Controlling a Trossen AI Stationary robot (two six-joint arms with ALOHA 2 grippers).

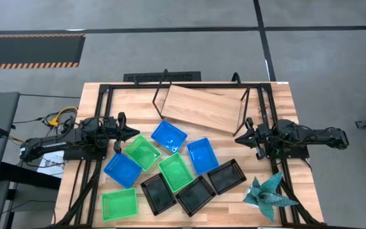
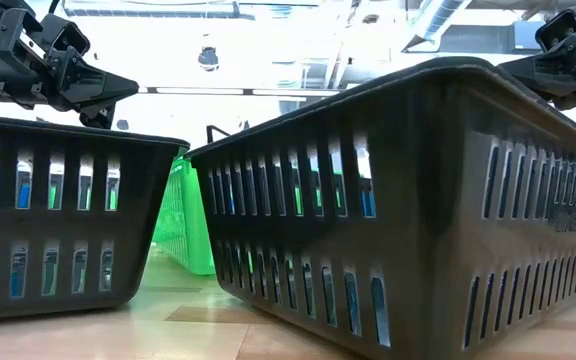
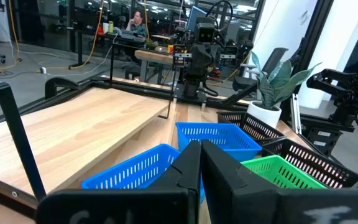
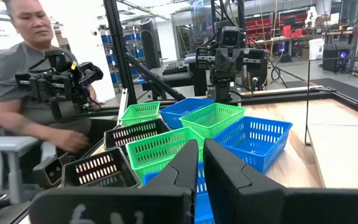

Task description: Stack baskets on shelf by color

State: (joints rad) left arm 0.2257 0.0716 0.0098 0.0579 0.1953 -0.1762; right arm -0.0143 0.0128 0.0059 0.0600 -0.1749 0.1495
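Observation:
The shelf (image 1: 199, 108), a light wooden board on black wire legs, stands askew at the back middle of the table with nothing on it. In front of it several baskets lie scattered singly: blue ones (image 1: 169, 135) (image 1: 202, 156) (image 1: 122, 168), green ones (image 1: 143, 152) (image 1: 175, 172) (image 1: 119, 204) and black ones (image 1: 158, 193) (image 1: 196, 194) (image 1: 226, 176). My left gripper (image 1: 133, 132) hovers shut just left of the rear blue and green baskets, holding nothing. Off to the right of the baskets, my right gripper (image 1: 239, 135) is slightly open and empty beside the shelf's right legs.
A leafy green potted plant (image 1: 269, 194) sits at the front right corner. Black frame bars (image 1: 100, 114) run along both table sides. A person (image 4: 30, 81) sits beyond the table's front side. In the low view two black baskets (image 2: 418, 200) block most of the scene.

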